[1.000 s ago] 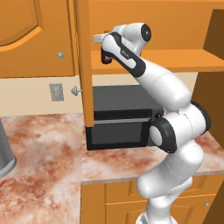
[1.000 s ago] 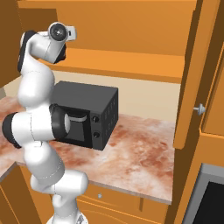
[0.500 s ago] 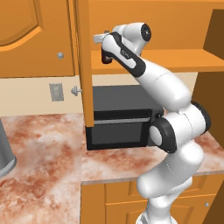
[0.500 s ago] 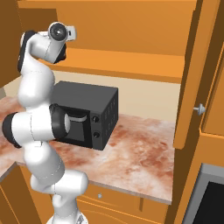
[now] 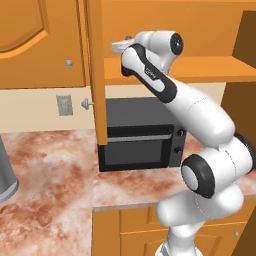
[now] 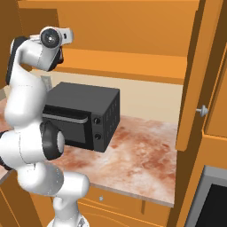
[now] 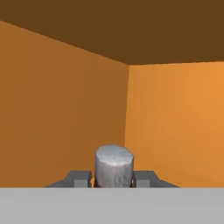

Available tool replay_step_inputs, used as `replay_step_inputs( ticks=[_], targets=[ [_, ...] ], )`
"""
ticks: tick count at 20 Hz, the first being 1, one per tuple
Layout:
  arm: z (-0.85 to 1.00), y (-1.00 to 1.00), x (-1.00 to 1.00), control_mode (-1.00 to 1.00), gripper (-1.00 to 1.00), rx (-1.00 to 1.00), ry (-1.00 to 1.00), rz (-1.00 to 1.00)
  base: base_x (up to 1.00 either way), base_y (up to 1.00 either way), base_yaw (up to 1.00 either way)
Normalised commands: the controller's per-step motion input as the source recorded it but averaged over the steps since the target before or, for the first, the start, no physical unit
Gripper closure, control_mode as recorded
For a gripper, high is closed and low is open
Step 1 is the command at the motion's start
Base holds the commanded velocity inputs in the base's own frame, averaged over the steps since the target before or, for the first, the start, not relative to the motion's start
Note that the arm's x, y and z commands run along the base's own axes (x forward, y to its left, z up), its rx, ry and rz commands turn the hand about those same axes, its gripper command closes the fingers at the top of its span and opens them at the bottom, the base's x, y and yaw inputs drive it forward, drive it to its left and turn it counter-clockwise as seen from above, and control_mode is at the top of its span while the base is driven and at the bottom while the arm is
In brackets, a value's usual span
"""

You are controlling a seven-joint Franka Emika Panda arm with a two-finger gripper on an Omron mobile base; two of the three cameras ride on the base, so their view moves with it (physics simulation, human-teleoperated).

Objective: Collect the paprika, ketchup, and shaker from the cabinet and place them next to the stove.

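In the hand view the shaker (image 7: 113, 165) stands between the gripper's (image 7: 113, 178) two fingers (image 7: 79, 178), which are clamped on its sides. It sits inside the cabinet (image 7: 65, 109), before a back corner. Below the shelf stands a microwave (image 5: 140, 137).

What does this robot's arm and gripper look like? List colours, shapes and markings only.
The arm is made of glossy white, rounded tubular links joined by dark, almost black bands and round joint caps. A small dark marking sits on the upper link near the wrist. No loose cables show. In the hand view the gripper ends in two small, blocky dark grey fingertips.
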Motion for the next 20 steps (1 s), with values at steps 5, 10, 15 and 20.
replay_step_inputs(
  ticks=[5,10,15,20],
  targets=[
    [-0.01,-0.12,-0.92,-1.0,1.0,0.0,-0.09,-0.02,0.0,0.0,0.0],
    [-0.03,-0.17,-0.91,-1.0,1.0,0.0,-0.06,-0.01,0.0,0.0,0.0],
    [0.0,-0.26,-0.83,-1.0,1.0,0.0,-0.01,0.0,0.0,0.0,0.0],
    [0.0,-0.39,-0.88,-1.0,1.0,0.0,0.0,0.0,0.0,0.0,0.0]
  ],
)
